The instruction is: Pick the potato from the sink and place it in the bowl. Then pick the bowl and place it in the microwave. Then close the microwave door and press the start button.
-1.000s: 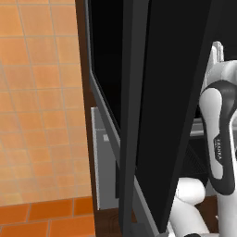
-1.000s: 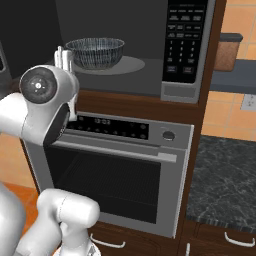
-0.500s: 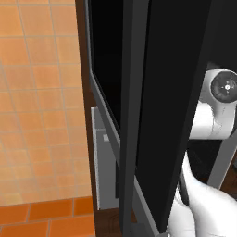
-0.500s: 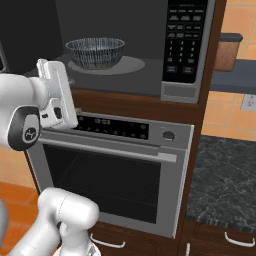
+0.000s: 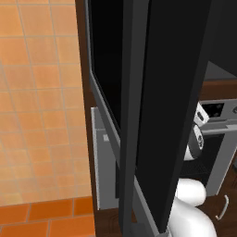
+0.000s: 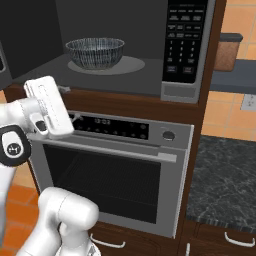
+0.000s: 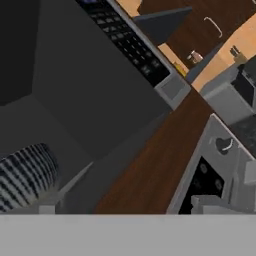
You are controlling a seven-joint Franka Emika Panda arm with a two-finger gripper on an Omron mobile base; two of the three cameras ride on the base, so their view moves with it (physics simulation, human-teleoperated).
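Observation:
The bowl [image 6: 95, 52], dark and streaked, stands on the floor of the open microwave [image 6: 115, 75], left of its keypad [image 6: 184, 45]. In the hand view the bowl [image 7: 25, 176] shows at the lower left and the keypad [image 7: 127, 42] runs along the top. The microwave door [image 5: 171, 92] is swung wide open, a tall black panel seen edge-on. My gripper [image 6: 50, 89] hangs below the cavity's left front corner, in front of the oven's control strip, open and holding nothing. The potato is hidden and the sink is out of view.
A silver oven [image 6: 115, 180] with a bar handle [image 6: 110, 150] sits directly under the microwave. A dark stone counter [image 6: 225, 180] lies to the right, with a brown canister [image 6: 227, 50] behind it. Orange tiled floor [image 5: 41, 115] spreads on the left.
My hand has drawn back from the microwave cavity and dropped to the level of the oven's control strip while the arm swung left. The bowl has stayed in place.

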